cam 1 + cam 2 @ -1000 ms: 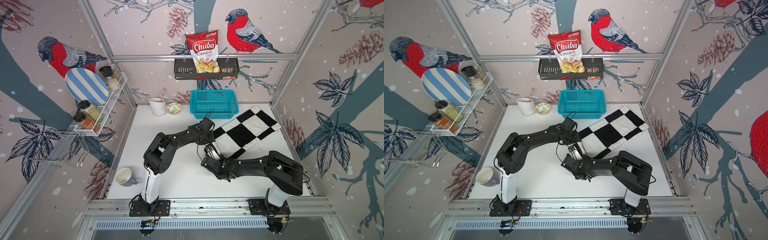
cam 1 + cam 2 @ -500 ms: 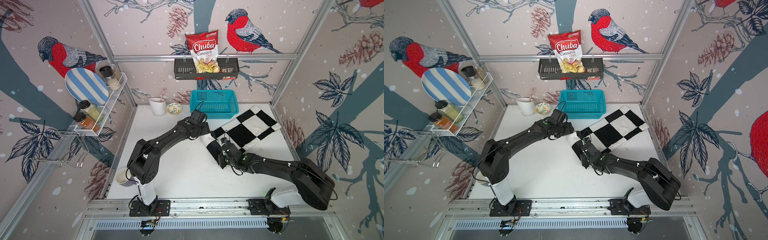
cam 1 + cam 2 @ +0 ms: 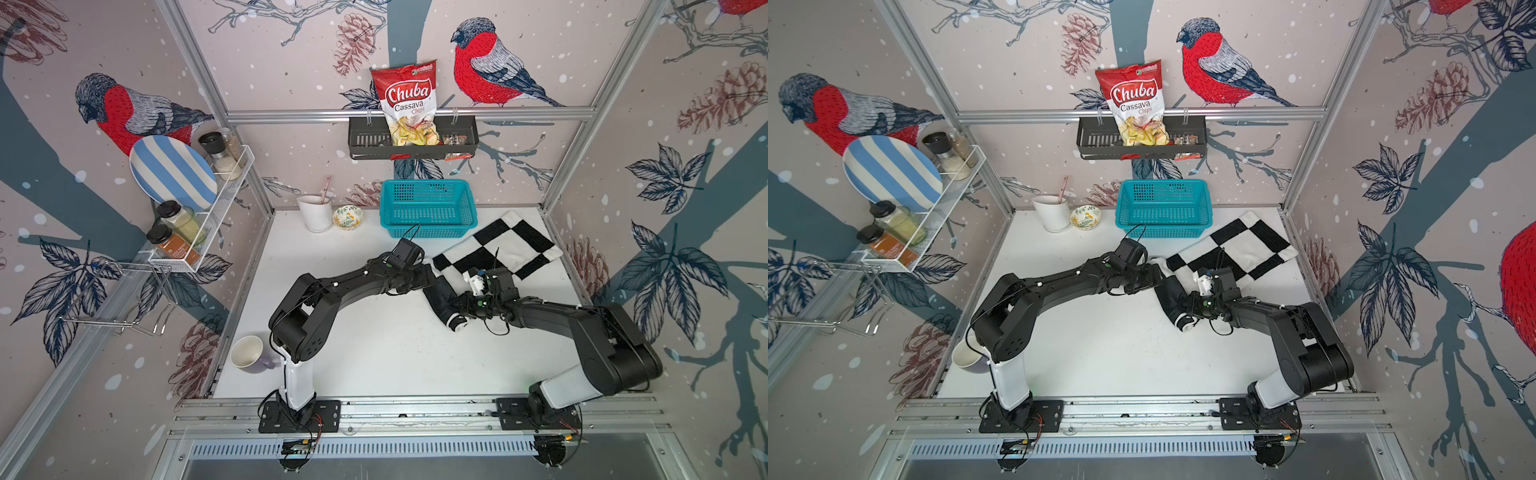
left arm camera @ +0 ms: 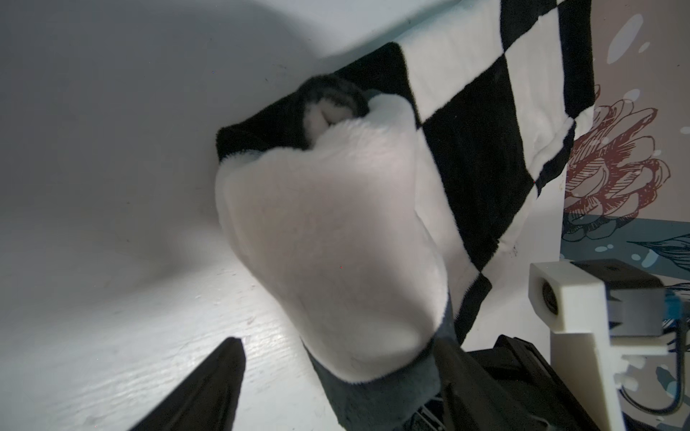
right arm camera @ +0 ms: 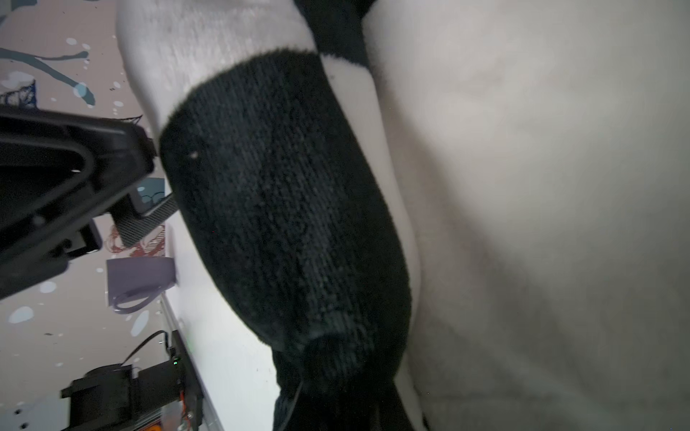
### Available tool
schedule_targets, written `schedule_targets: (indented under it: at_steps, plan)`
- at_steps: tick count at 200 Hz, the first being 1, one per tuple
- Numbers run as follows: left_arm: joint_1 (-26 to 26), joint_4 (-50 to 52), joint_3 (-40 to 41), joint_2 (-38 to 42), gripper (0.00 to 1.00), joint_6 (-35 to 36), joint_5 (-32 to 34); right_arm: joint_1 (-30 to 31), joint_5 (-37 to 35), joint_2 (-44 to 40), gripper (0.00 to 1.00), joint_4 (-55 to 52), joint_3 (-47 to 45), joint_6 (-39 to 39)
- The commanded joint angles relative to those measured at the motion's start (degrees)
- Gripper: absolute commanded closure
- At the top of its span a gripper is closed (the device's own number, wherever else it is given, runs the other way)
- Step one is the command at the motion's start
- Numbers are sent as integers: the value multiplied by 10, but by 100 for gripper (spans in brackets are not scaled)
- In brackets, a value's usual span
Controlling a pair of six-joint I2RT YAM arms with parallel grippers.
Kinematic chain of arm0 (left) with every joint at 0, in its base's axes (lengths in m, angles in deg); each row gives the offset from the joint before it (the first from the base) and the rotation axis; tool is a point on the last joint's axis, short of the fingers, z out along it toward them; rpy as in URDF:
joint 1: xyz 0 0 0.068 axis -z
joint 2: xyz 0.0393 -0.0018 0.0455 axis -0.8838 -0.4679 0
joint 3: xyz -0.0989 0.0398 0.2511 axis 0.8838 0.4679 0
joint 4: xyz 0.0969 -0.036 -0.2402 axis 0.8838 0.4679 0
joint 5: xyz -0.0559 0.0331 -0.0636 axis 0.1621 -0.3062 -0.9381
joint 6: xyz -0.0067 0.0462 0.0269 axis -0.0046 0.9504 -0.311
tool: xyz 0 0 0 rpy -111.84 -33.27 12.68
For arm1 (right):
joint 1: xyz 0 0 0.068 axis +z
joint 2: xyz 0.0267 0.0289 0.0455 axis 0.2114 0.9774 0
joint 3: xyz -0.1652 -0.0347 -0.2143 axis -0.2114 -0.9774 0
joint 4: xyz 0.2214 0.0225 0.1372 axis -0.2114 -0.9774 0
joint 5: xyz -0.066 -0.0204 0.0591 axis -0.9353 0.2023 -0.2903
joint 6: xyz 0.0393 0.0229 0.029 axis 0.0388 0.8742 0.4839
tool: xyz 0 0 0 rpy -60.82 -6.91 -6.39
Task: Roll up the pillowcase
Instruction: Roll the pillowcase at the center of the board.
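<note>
Mid-roll: plush black-and-white checkerboard pillowcase | left claw wide | right claw pinching roll | NEXT likely: roll flat part beside teal basket.

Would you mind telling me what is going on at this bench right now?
Two robot arms are rolling up a checked black-and-white pillowcase on the white table. The end nearest them is already wound into a thick roll; the rest lies flat beside the teal basket. The right gripper is shut on one end of the roll, and the left gripper stands open at the other end.
</note>
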Motion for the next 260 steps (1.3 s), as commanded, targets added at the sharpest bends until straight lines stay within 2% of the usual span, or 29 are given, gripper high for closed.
schedule_targets:
  at_steps: [1,9,15,23,33,39,43,50,71,82,98,113,132,162,176,186,192,205,217,231,241,260]
  plan:
    - [5,-33,-16,-23,20,-10,-6,-5,27,13,100,7,4,1]
    - [5,-25,-27,-38,22,-11,-5,-5,24,13,100,3,6,-2]
    - [5,-16,-36,-49,25,-10,-3,-5,15,10,93,-5,10,-6]
    - [6,-6,-47,-61,28,-10,1,-3,-13,0,79,-26,16,-17]
    - [6,2,-56,-72,31,-10,5,1,-60,-16,56,-54,24,-30]
    - [6,7,-60,-76,33,-11,8,5,-92,-31,48,-74,29,-35]
    - [7,11,-63,-78,34,-11,11,8,-118,-40,37,-89,34,-39]
    - [7,15,-67,-81,36,-10,14,19,-164,-55,31,-114,42,-47]
    - [7,27,-72,-85,38,-8,21,71,-330,-96,28,-180,66,-59]
    - [8,26,-72,-86,38,-8,19,122,-453,-109,25,-211,81,-64]
    - [8,27,-73,-87,38,-9,20,189,-574,-119,26,-238,96,-67]
    - [8,29,-74,-89,38,-9,20,257,-630,-125,27,-223,88,-88]
    - [8,30,-75,-89,38,-8,19,314,-664,-102,28,-222,86,-99]
    - [8,32,-76,-88,38,-5,21,358,-745,-30,23,-257,117,-92]
    - [8,32,-74,-88,38,-5,20,366,-758,2,22,-270,135,-91]
    - [8,33,-72,-85,37,-4,21,368,-759,27,25,-282,148,-87]
    - [8,33,-71,-83,37,-3,21,370,-758,38,30,-286,155,-86]
    - [6,36,-69,-74,34,2,26,376,-740,57,55,-288,164,-88]
    - [3,45,-68,-63,30,12,36,384,-723,65,74,-280,167,-88]
    - [-1,58,-68,-41,20,33,49,398,-705,74,85,-271,169,-85]
    - [-5,76,-71,-24,18,48,65,411,-694,80,100,-265,174,-80]
    - [-19,106,-65,12,17,71,87,431,-660,88,100,-257,192,-71]
